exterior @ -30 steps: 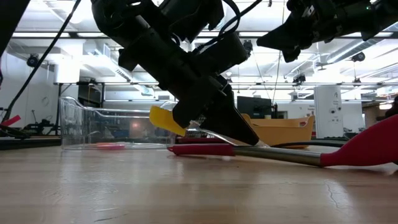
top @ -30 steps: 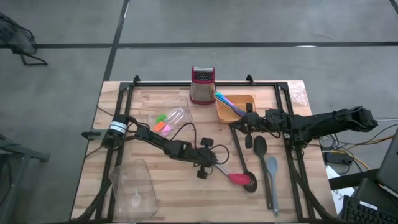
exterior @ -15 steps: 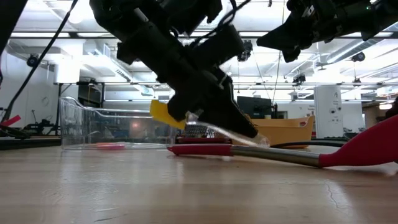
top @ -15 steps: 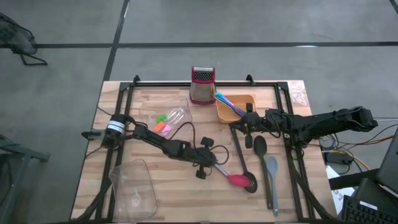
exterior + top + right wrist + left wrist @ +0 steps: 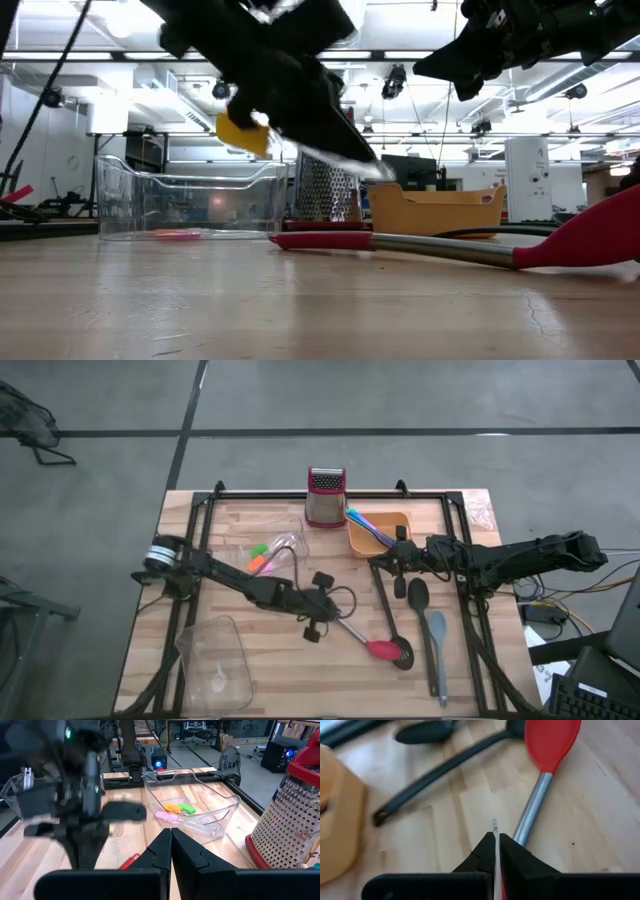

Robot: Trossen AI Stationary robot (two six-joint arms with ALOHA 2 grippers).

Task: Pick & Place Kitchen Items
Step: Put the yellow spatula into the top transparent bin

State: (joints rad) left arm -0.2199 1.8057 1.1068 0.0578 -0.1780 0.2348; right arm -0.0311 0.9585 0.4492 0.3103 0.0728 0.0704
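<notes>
Here the red spatula [image 5: 385,650] lies flat on the tabletop, toward the near edge, its steel handle running diagonally up toward the far-left corner. The left pincer [image 5: 322,617] hangs closed on a thin clear and yellow utensil just above the handle's end. The right pincer [image 5: 397,556], shut and empty, waits over the right side.

Premises are a robotics laboratory or test workshop, not a domestic kitchen. The wooden table [image 5: 250,680] carries a black metal frame [image 5: 300,493] at its edges and stands on a bare grey concrete floor [image 5: 420,395] marked with dark lines. The low view shows a large open hall behind: strip ceiling lights [image 5: 130,20], exposed overhead ducting, a monitor [image 5: 405,168] and a white cabinet [image 5: 527,178]. The right wrist view shows office chairs [image 5: 195,727] and lit computer equipment [image 5: 159,757] beyond the table.
</notes>
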